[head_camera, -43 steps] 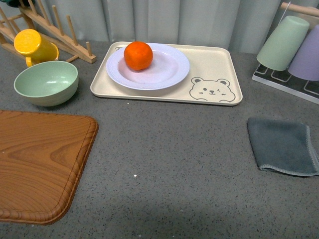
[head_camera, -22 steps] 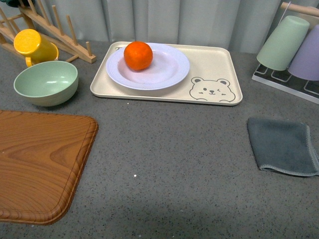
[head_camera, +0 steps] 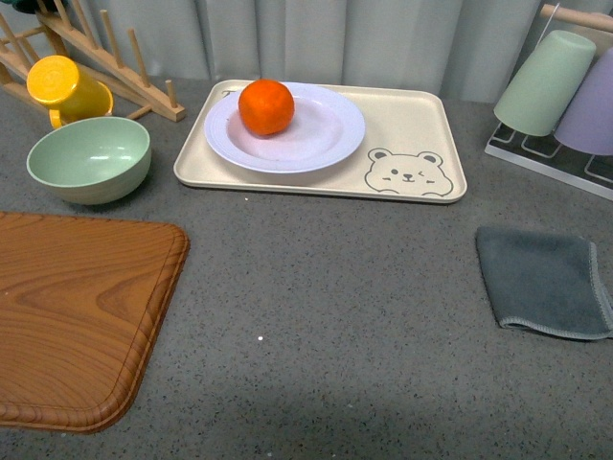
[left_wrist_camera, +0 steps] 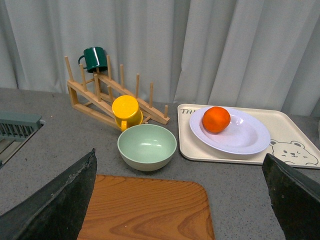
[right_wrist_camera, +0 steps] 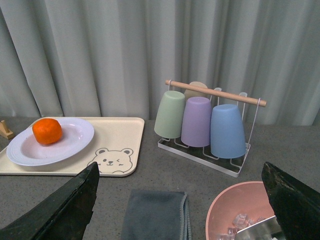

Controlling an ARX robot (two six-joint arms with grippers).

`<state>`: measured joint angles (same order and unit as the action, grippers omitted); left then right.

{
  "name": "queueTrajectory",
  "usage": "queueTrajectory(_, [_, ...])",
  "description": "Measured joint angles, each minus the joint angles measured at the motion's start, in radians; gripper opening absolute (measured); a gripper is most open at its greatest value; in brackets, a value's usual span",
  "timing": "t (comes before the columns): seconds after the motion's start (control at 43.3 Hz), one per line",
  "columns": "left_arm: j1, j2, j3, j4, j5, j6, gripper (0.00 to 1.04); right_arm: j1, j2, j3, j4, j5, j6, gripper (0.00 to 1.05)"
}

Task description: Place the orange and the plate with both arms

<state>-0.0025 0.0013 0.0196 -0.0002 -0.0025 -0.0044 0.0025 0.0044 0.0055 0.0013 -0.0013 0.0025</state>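
Orange (head_camera: 265,106): on the plate, toward its far-left part; seen also in both wrist views (left_wrist_camera: 216,119) (right_wrist_camera: 47,131).
Plate (head_camera: 316,134): white, on the left half of the bear tray (head_camera: 407,120).
Bear tray: beige, at the far middle of the grey bench (head_camera: 326,307); bear drawing at its near right corner.
Front view only: neither arm in sight; full near edge of the wooden board (head_camera: 77,316) at near left.
Left wrist view adds: dark green mug (left_wrist_camera: 95,58) atop the wooden rack (left_wrist_camera: 107,95), yellow cup (left_wrist_camera: 127,111) leaning on the rack, pale-green bowl (left_wrist_camera: 147,146) just in front of the cup, a grey slatted item at the picture's edge, unclear.
Right wrist view adds: blue cup (right_wrist_camera: 226,131) beside the purple cup (right_wrist_camera: 196,121) and green cup (right_wrist_camera: 170,114) on the wire stand, a pale cup behind them, pink bowl (right_wrist_camera: 235,205) with clear bits inside, near the grey cloth (right_wrist_camera: 156,215).
Left gripper (left_wrist_camera: 180,200): jaws wide, two dark fingers (left_wrist_camera: 60,200) at the frame's sides, nothing between them.
Right gripper (right_wrist_camera: 180,200): jaws wide, dark fingers (right_wrist_camera: 65,205) far apart, holding nothing.
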Motion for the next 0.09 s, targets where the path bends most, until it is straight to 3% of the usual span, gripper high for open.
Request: queueTrajectory(0.092, [0.000, 0.000, 0.000, 0.000, 0.000, 0.000, 0.98, 0.000, 0.000, 0.000, 0.000, 0.000, 0.000, 0.95])
